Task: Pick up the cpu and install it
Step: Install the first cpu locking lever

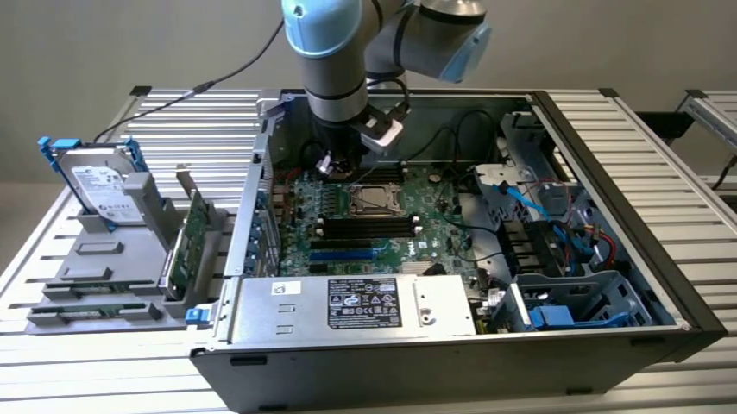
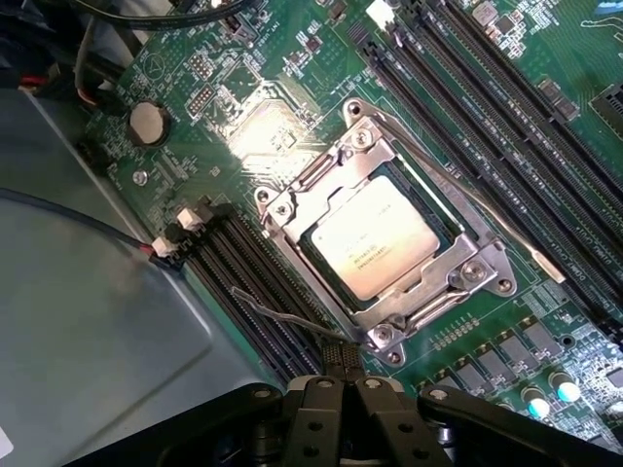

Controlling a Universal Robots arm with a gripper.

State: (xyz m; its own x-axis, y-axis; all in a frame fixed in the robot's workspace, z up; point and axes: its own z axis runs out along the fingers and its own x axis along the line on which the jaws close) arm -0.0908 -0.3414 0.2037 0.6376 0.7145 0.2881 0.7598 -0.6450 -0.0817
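The tool (image 1: 337, 166) hangs inside the open case (image 1: 599, 259), low over the green board (image 1: 345, 237). Its fingers are pressed together, with nothing between them and touching nothing that I can see. The cpu (image 2: 375, 236) lies flat in its socket (image 2: 484, 270) on the board, silver top up and framed by the socket's metal bracket. The tool is just beside that socket, apart from the chip. The case sits on the slatted table (image 1: 173, 112), nearer the exterior view's right edge.
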